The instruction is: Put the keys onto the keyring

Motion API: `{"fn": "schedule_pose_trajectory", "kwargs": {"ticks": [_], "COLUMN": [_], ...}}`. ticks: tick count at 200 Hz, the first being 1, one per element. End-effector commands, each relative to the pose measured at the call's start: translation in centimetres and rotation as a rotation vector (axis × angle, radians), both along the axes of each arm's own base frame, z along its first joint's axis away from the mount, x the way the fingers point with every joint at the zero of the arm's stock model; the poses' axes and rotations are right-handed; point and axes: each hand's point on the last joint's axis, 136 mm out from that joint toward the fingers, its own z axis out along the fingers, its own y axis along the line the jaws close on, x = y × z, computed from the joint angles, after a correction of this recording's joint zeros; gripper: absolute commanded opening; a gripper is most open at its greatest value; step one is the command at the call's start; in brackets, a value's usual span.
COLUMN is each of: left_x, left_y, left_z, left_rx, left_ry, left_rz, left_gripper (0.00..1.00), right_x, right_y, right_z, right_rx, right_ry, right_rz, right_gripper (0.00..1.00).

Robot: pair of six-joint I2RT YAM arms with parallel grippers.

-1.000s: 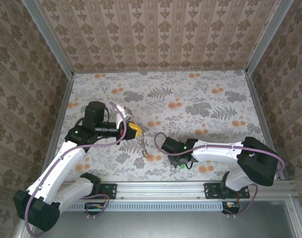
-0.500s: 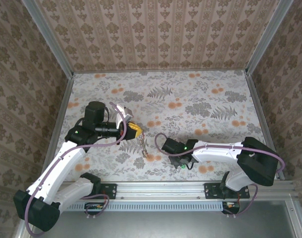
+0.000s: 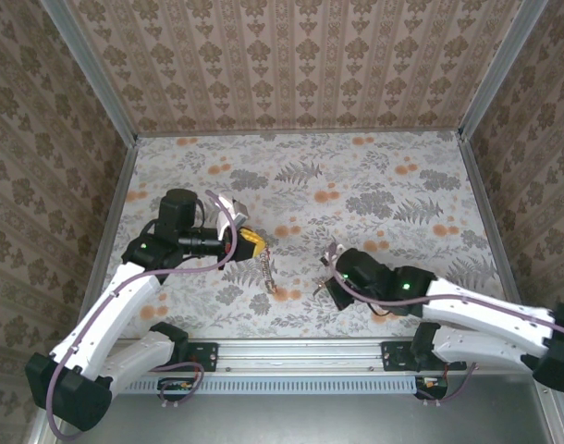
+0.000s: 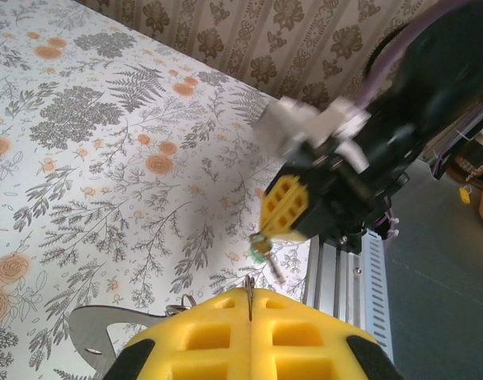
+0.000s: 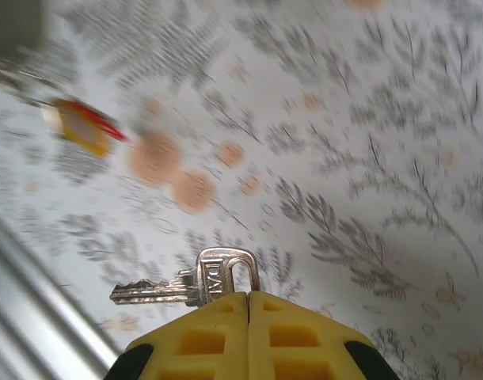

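right end effector [image 5: 248,294] tight on key [image 5: 195,283]

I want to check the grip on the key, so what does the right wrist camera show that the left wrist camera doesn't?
Right wrist: a close look at the silver key, its holed head standing above the shut fingertips of the right gripper, blade pointing left. Left wrist: the left gripper shut on a thin wire, seemingly the keyring, and a small green piece hanging under the right gripper that faces it. Both: the floral table and yellow fingertips pressed together.
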Motion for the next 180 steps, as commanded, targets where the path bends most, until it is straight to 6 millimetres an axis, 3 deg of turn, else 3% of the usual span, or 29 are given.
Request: {"fn": "schedule_pose_trajectory", "kwargs": {"ticks": [1,12,36,112,180], "left_x": [-0.8,-1.3,-2.0,-3.1,-3.2], "left_y": [-0.9,-1.3,-2.6,-4.6,-5.4], "left_z": [2.5,3.0,3.9,3.8,1.7], "left_rx": [-0.031,-0.019,-0.013,-0.017,0.038], "left_ry": [-0.111,-0.142,-0.179,-0.179,-0.142], "left_rz": [-0.065,-0.093,-0.161,-0.258,-0.279], "left_gripper": [0.0,0.0,0.0,0.0,0.0], "right_x": [-1.8,-2.5,-3.2,0.7,1.6], "right_y": [2.0,2.8,3.8,4.9,6.3], "right_z": [4.8,6.7,8.7,10.4,13.2], "right_rx": [0.108,0.142,0.161,0.15,0.24], "right_ry": [-0.083,-0.098,-0.106,-0.245,-0.321], "right_rz": [0.224,0.295,0.375,0.291,0.292], "right_gripper": [0.0,0.0,0.0,0.0,0.0]}}
